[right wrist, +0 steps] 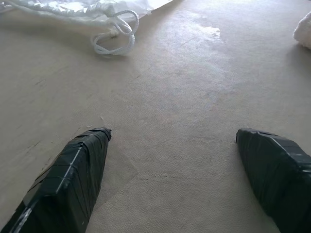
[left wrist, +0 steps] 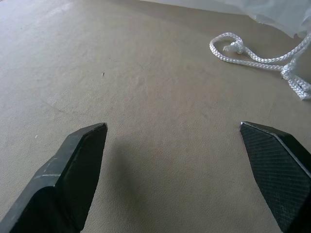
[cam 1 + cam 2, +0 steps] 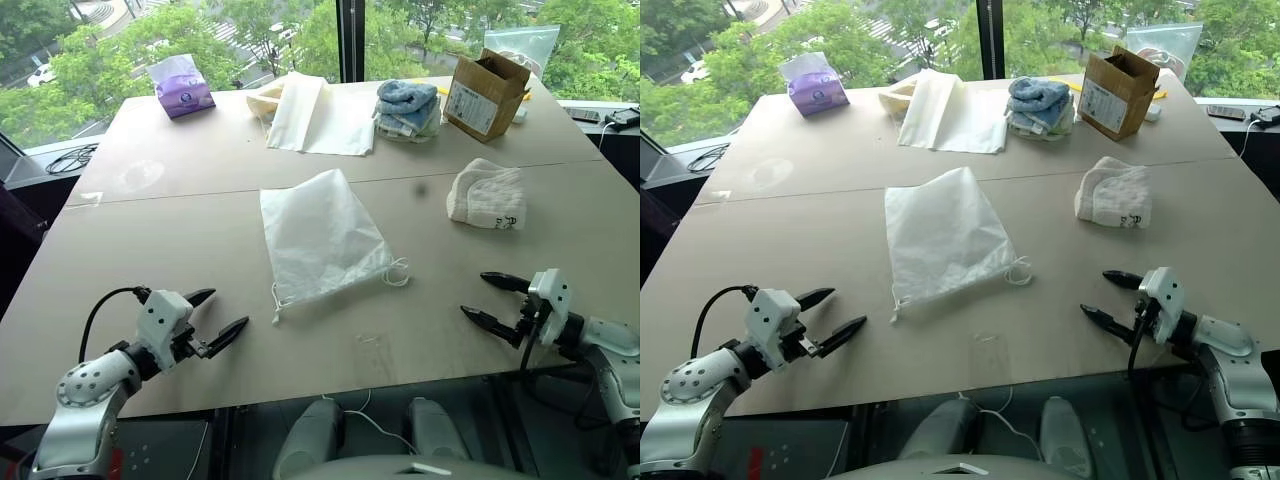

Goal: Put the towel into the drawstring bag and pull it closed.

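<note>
Both pincers (image 3: 214, 314) (image 3: 490, 298) wide, empty — bag (image 3: 320, 235) mouth flat, towel (image 3: 487, 194) label partly legible.

Flat white drawstring bag (image 3: 320, 240); folded towel (image 3: 487, 194) apart

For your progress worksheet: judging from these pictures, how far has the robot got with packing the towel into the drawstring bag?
Nothing looks done yet. The towel lies folded on the table, apart from the drawstring bag, which lies flat with its cords loose. Nothing is in hand: the left gripper and right gripper hover open and empty near the table's front edge. Left to do: pick up the towel, put it in the bag, pull the cords.
</note>
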